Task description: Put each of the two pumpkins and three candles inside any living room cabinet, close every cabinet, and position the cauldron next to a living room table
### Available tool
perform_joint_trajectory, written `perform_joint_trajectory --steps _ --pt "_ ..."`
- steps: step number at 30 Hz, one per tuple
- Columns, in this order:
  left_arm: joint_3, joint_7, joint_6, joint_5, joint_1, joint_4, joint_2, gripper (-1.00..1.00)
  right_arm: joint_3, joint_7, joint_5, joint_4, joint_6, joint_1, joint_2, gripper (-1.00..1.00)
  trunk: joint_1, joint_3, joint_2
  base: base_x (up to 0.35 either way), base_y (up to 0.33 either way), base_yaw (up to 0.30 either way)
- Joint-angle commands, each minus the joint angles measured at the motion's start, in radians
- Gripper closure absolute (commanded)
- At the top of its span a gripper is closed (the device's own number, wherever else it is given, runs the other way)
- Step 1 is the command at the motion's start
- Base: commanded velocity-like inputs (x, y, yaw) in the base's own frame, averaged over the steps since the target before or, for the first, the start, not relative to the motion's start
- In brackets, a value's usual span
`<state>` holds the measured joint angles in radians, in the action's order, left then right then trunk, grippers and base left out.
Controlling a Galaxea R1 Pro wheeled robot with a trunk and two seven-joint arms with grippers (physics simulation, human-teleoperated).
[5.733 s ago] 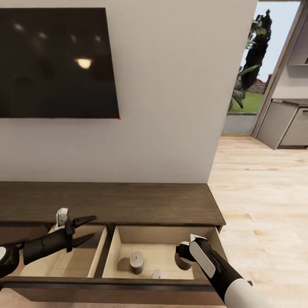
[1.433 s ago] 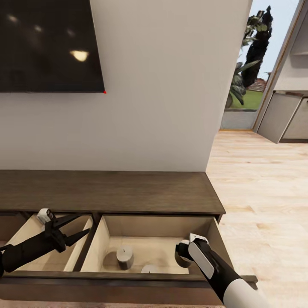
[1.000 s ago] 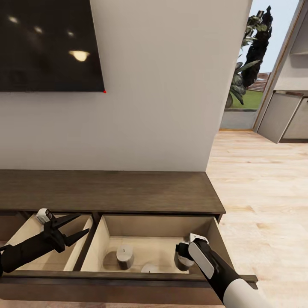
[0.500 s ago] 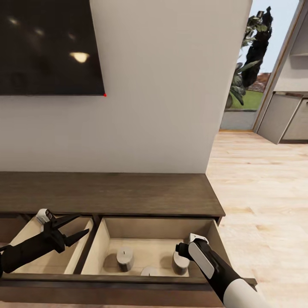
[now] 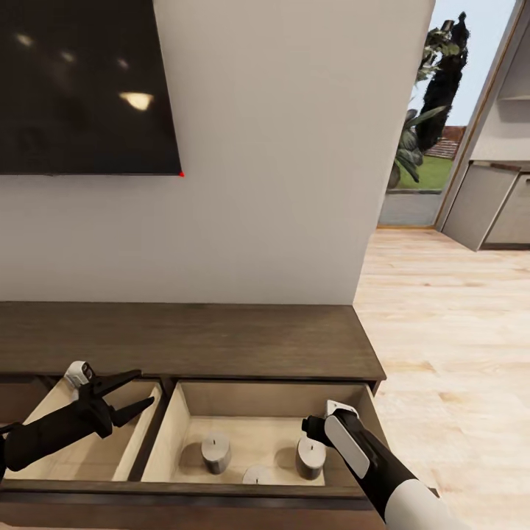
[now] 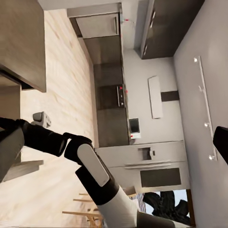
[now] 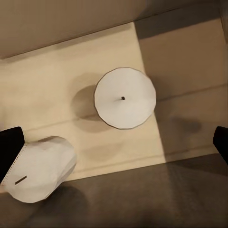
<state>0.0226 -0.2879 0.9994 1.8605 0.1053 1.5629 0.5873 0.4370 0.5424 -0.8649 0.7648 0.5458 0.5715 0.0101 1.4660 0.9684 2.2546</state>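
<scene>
Right gripper [image 5: 315, 429] hangs over the right end of the open right-hand drawer [image 5: 190, 416] of the dark cabinet [image 5: 191, 342], and a candle [image 5: 310, 458] stands upright on the drawer floor right below it, apart from the fingers. In the wrist view that candle [image 7: 125, 98] sits in the middle between two dark fingertips at the frame edges, so the jaws look spread wide and empty. Two more candles share the drawer: one upright [image 5: 216, 452] toward its left side, and one [image 5: 256, 475] close behind the front panel, seen standing upright at an angle in the wrist view [image 7: 40, 168]. Left gripper [image 5: 126, 393] hovers over the neighbouring left drawer [image 5: 55, 456], jaws parted, holding nothing. All three candles appear to be in the cabinet, so I judge the next move is to lift the right arm straight up and clear before the drawer is pushed shut; the right arm is the nearer one to this drawer's front.
</scene>
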Motion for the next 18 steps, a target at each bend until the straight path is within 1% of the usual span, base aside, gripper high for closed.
perform_joint_trajectory --steps 1,2,3,9,13,15,16,17,18 --pt "-0.003 -0.007 0.003 -0.049 0.001 0.000 0.000 -1.00 0.002 0.009 -0.009 0.003 0.002 0.001 -0.001 -1.00 -0.004 -0.002 -0.007 0.000 0.000 0.000" --pt "-0.005 -0.008 0.002 -0.084 0.001 0.000 0.000 -1.00 0.002 0.010 -0.010 0.004 0.004 0.001 -0.001 -1.00 -0.008 -0.005 -0.014 0.000 0.000 0.000" --pt "-0.006 -0.007 0.002 -0.104 0.001 0.000 0.000 -1.00 0.003 0.010 -0.010 0.005 0.007 0.001 -0.001 -1.00 -0.012 -0.009 -0.021 0.000 0.000 0.000" --pt "-0.007 -0.003 0.000 -0.130 0.001 0.000 -0.001 -1.00 0.002 0.010 -0.011 0.003 0.012 0.001 0.000 -1.00 -0.035 -0.027 -0.063 0.000 0.000 0.000" --pt "-0.005 0.003 -0.002 -0.166 0.001 -0.003 -0.001 -1.00 0.002 0.010 -0.012 0.004 0.014 0.001 0.001 -1.00 -0.050 -0.040 -0.091 0.000 0.000 0.000" --pt "-0.002 0.023 -0.003 -0.187 0.001 -0.005 -0.002 -1.00 0.002 0.010 -0.012 0.005 0.016 0.001 0.001 -1.00 -0.058 -0.046 -0.105 0.000 0.000 0.000" --pt "-0.001 0.038 -0.003 -0.193 0.001 -0.005 -0.002 -1.00 0.002 0.010 -0.012 0.005 0.017 0.001 0.001 -1.00 -0.062 -0.049 -0.112 0.000 0.000 0.000" --pt "-0.001 0.065 -0.004 -0.197 0.002 -0.006 -0.004 -1.00 0.002 0.010 -0.012 0.005 0.018 0.001 0.002 -1.00 -0.065 -0.052 -0.119 0.000 0.000 0.000" --pt "0.000 0.075 -0.005 -0.198 0.002 -0.006 -0.004 -1.00 0.002 0.010 -0.013 0.005 0.019 0.001 0.002 -1.00 -0.069 -0.056 -0.126 0.000 0.000 0.000"
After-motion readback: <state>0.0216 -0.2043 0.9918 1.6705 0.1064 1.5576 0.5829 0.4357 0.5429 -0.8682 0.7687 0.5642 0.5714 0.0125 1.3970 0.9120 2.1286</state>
